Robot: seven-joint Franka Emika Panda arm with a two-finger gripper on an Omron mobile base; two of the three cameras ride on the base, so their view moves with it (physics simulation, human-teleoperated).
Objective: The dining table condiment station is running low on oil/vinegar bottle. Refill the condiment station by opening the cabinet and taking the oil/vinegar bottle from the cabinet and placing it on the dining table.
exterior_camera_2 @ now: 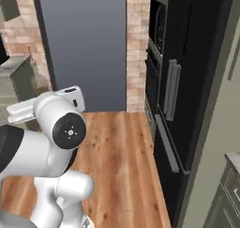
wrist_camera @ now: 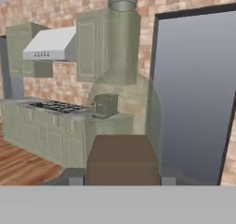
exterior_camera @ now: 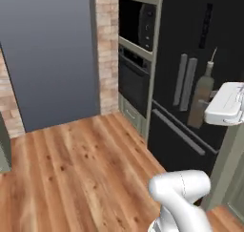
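Note:
My gripper is shut on the oil/vinegar bottle and holds it upright in the air in front of a black fridge. The bottle has a dark brown lower part, a clear upper part and a thin neck. In the hand view the bottle stands close up between the finger tips, and its clear upper part and neck rise to the top edge. A sage-green wall cabinet hangs beside a range hood far behind it, doors shut. The dining table is out of view.
The black fridge with long handles, a wall oven and a microwave line the right side. Left of them are a brick pillar, a large grey panel and open wood floor. Across the room is a stove counter with a coffee machine.

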